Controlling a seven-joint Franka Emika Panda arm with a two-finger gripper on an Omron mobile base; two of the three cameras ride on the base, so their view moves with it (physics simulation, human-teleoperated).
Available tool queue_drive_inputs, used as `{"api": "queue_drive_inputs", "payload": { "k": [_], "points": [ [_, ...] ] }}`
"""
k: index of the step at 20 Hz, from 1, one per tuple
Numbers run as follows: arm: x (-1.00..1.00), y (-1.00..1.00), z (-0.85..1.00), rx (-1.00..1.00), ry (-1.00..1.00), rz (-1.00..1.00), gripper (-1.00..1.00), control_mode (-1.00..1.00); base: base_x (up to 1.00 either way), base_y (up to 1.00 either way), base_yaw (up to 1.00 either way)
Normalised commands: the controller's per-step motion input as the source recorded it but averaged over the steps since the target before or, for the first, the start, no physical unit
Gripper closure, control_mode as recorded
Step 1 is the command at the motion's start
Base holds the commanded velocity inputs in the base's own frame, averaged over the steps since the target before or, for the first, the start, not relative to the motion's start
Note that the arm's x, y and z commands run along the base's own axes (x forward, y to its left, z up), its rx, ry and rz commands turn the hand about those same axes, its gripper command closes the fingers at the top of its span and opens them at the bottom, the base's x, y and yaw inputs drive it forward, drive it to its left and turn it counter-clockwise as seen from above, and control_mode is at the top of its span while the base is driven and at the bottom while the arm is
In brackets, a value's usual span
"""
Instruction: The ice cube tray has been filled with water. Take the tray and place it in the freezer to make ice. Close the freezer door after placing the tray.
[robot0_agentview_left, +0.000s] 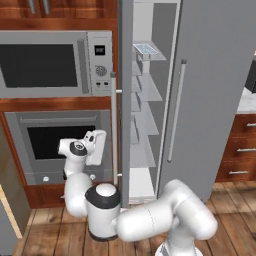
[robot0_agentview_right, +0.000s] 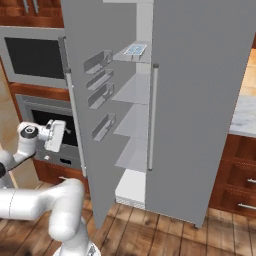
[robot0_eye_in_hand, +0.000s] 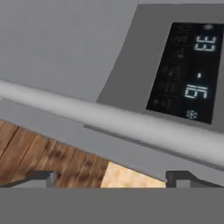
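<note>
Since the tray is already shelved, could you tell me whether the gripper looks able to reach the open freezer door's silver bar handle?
Probably yes: the open gripper faces the silver bar handle of the tall grey freezer door, with nothing between them in the hand view.

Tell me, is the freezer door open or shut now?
Open: the freezer door stands swung out, baring the shelves and the ice cube tray.

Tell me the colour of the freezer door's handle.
Silver-grey; the handle shows best in the hand view.
</note>
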Motion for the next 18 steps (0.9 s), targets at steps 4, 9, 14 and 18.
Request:
{"api": "queue_drive_inputs", "payload": {
  "k": [4,9,14,18],
  "points": [
    [0.43,0.00,-0.27,-0.05,0.14,0.00,-1.00,-1.00,0.00,0.00,0.00],
    [0.36,-0.04,-0.23,-0.02,0.15,0.00,-1.00,-1.00,0.00,0.00,0.00],
    [0.25,-0.22,-0.18,0.00,0.16,0.00,-1.00,-1.00,0.00,0.00,0.00],
    [-0.05,-0.58,-0.10,0.00,0.07,0.00,-1.00,-1.00,0.00,0.00,0.00]
  ]
}}
